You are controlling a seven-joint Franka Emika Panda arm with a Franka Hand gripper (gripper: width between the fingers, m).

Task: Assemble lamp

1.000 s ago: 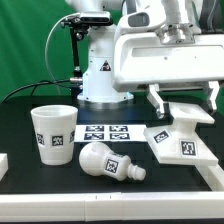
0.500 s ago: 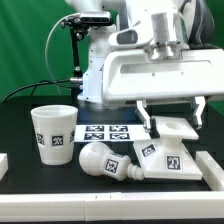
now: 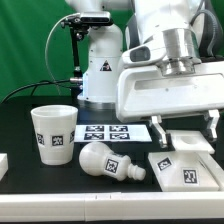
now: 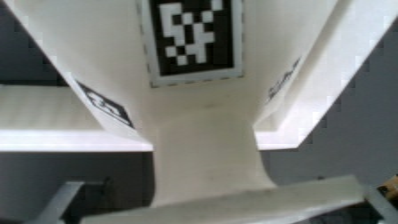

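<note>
Scanning from the exterior view's left: the shade stands upright, mouth up, on the counter, well apart from the rest. The marker board lies flat mid-counter. Just in front of it the bulb lies on its side, round head toward the shade. Further right, the base is near the counter's front edge. The end effector hangs right over it, fingers spread wide, one on each side of the raised part.

Grasping or released? I cannot tell, because neither view shows whether the pads touch.

The risk, as I judge it: if those fingers only straddle loosely, a lift leaves the base behind or tips it. A skewed base could also nudge the bulb near its corner and set it rolling.

The base's right end is just inside the frame. The wrist view shows its tagged faces, neck and top plate, close and blurred, with the fingertips barely readable.
</note>
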